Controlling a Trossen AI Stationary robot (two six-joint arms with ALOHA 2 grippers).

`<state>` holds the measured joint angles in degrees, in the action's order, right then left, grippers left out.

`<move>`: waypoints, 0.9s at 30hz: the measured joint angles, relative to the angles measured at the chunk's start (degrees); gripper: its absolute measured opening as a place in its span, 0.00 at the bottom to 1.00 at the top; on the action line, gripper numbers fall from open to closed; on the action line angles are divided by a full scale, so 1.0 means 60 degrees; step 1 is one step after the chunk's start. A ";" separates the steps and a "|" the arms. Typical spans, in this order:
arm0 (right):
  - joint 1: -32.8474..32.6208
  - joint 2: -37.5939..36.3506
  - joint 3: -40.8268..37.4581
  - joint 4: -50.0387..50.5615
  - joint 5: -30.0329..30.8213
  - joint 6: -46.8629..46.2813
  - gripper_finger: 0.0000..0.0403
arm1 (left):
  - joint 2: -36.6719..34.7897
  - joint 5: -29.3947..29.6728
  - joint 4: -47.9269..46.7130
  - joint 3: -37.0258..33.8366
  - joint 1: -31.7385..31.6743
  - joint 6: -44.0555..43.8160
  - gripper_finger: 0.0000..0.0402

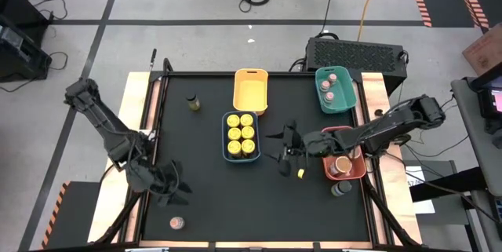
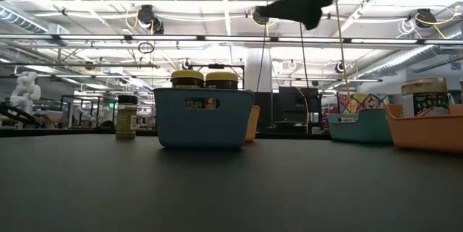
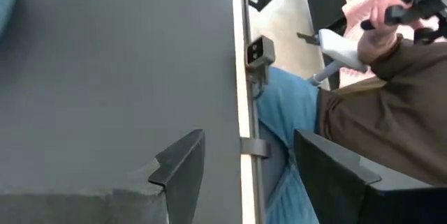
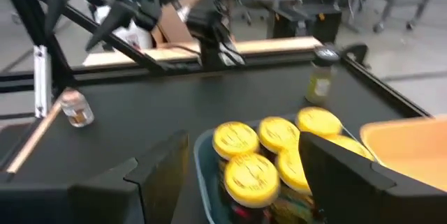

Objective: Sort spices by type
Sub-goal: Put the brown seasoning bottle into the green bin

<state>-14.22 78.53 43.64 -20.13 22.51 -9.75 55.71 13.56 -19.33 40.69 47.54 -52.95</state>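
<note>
Black tabletop (image 2: 231, 188) fills the low view's foreground; above it the right gripper (image 1: 289, 151) hangs with fingers apart and nothing between them, just beside the blue tray (image 1: 241, 155) packed with yellow-lidded jars (image 1: 241, 133); the mat close under it is bare; lowering squarely over a jar before closing looks the sound way; the left gripper (image 1: 169, 185), fingers apart and empty, waits near the table's front-left; a pink-lidded jar (image 1: 176, 223) sits beyond it.

Blue tray (image 1: 241, 136) of jars blocks table's (image 1: 204, 197) middle.
</note>
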 joint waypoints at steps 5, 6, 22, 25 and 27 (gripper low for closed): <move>-0.0024 0.0772 0.0127 -0.1457 -0.0148 0.0221 0.66 | 0.0642 -0.0003 0.0004 0.0018 0.0526 -0.0817 0.54; -0.0026 0.0887 0.0276 -0.1418 -0.0287 0.0140 0.66 | 0.0744 -0.0010 -0.0014 0.0018 0.0623 -0.0949 0.54; -0.1374 0.3240 0.4162 0.0824 0.0301 0.0585 0.66 | 0.1866 -0.0555 -0.0219 0.0925 0.2184 -0.2794 0.54; -0.1465 0.3723 0.4806 0.0916 0.0304 0.0581 0.66 | 0.2090 -0.0241 -0.0699 0.1160 0.2344 -0.2539 0.54; -0.1520 0.4042 0.5223 0.0910 0.0302 0.0580 0.66 | 0.2254 -0.0238 -0.0791 0.1162 0.2380 -0.2478 0.54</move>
<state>-23.34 102.79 74.97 -14.67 24.32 -6.27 69.23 12.13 -24.08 47.66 61.82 -67.82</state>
